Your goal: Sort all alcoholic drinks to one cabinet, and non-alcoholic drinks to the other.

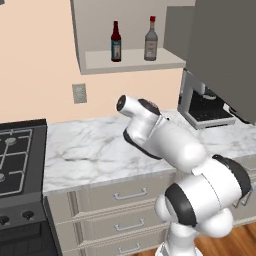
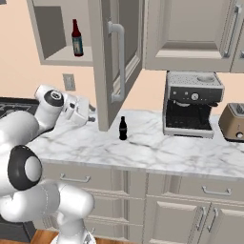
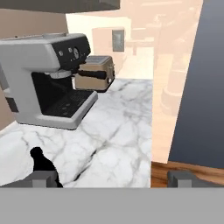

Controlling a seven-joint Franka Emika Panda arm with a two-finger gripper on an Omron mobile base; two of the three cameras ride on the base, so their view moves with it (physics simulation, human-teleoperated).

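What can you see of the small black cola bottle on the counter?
The cola bottle is small and black with a narrow neck; its label is too small to read. It stands upright on the marble counter, apart from the coffee machine to its right and just right of the open cabinet door. Nothing touches it but the counter. In the hand view it is a dark shape at the lower left edge.

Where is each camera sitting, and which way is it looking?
Left base view: behind the arm's left, facing the wall cabinet holding the dark bottle and clear bottle; arm lower right.
Right base view: behind its right, facing the coffee machine and cola bottle; arm lower left.
Hand view: on the hand, looking along the counter; open gripper at bottom.
Shared: coffee machine, counter, dark bottle.
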